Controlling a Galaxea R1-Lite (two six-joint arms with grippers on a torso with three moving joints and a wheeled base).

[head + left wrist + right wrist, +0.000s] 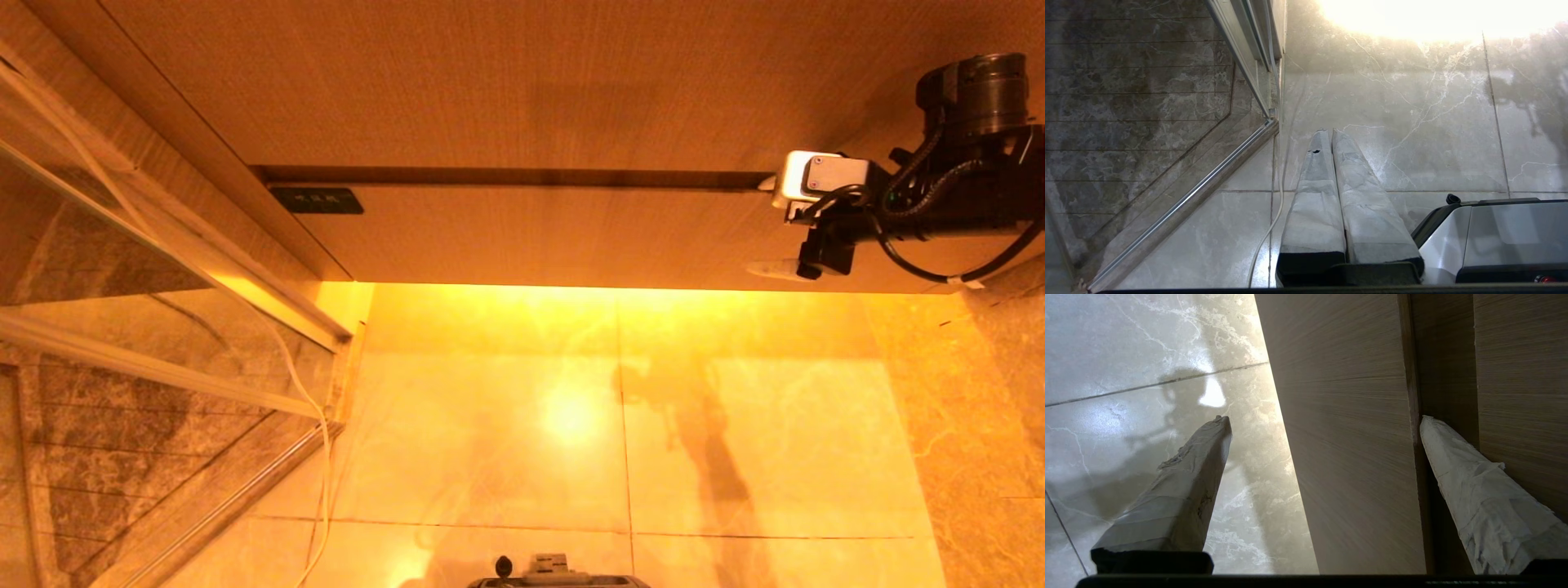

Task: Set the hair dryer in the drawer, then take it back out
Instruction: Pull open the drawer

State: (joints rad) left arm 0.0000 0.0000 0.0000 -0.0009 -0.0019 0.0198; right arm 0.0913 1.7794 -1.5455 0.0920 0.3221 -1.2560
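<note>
The drawer [571, 233] is pushed in, its plain wood front flush under the desk [506, 82], with a dark gap line along its top edge. A small dark label plate [317, 200] sits at the far end of the front from the right gripper [766, 225]; it carries pale characters that are too small to read. No other writing shows in any view.

The right gripper is at the drawer's opposite end, with its fingers spread wide apart and nothing between them but the drawer front. In the head view one taped fingertip sits at the gap above the drawer front and the other at its lower edge, over the lit floor [620, 408]. The right wrist view shows this more closely: one finger [1478, 498] lies in the dark slot beside the wood panel, the other finger [1175, 498] hangs over the marble tiles, and the panel stands between them.

The hair dryer appears in none of the views.

Only the left wrist view shows the left gripper [1327, 132]: its two taped fingers are pressed together, pointing down at the floor tiles, beside the robot's base [1494, 237] and near a white cable [1271, 220] that runs along a glass partition [1147, 122].
</note>
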